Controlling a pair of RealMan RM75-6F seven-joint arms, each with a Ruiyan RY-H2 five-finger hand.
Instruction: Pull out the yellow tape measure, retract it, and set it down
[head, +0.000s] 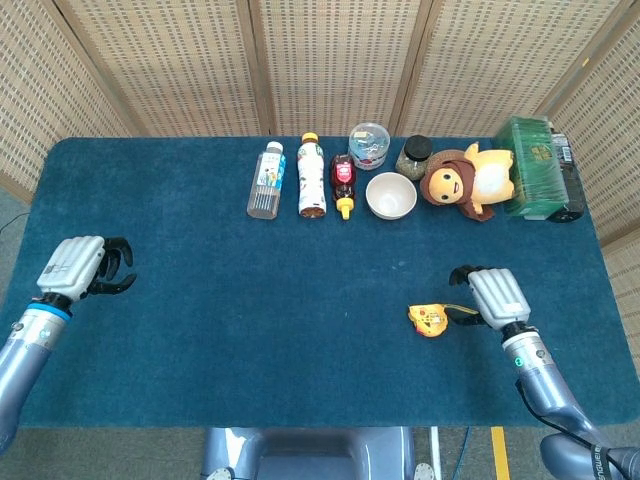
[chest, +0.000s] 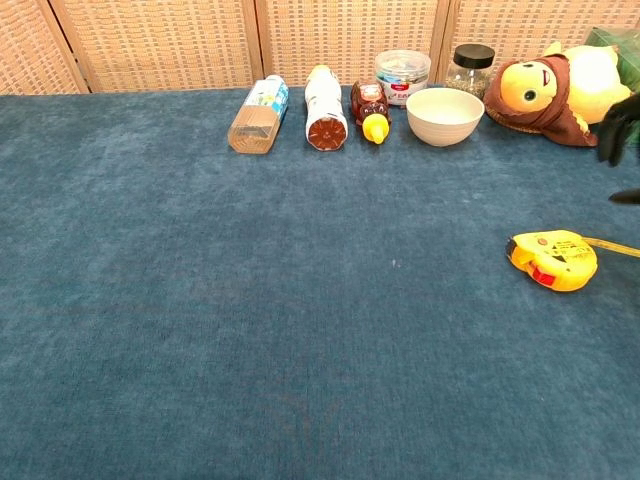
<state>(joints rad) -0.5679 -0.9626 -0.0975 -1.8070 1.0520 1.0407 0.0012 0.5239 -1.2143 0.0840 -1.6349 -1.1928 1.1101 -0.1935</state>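
Yellow tape measure (head: 427, 319) is seen lying on the blue table (head: 300, 300), with a short length of blade drawn out toward the right hand. At the far left edge, the left hand (head: 80, 270) is raised with fingers curled loosely and nothing held. Along the back, a clear bottle (head: 266, 180), a white bottle (head: 312, 177), a bowl (head: 391, 195) and a plush toy (head: 466, 179) are lined up. Just right of the tape measure, the right hand (head: 490, 296) is held with fingers spread and nothing gripped; whether its thumb touches the blade cannot be told.
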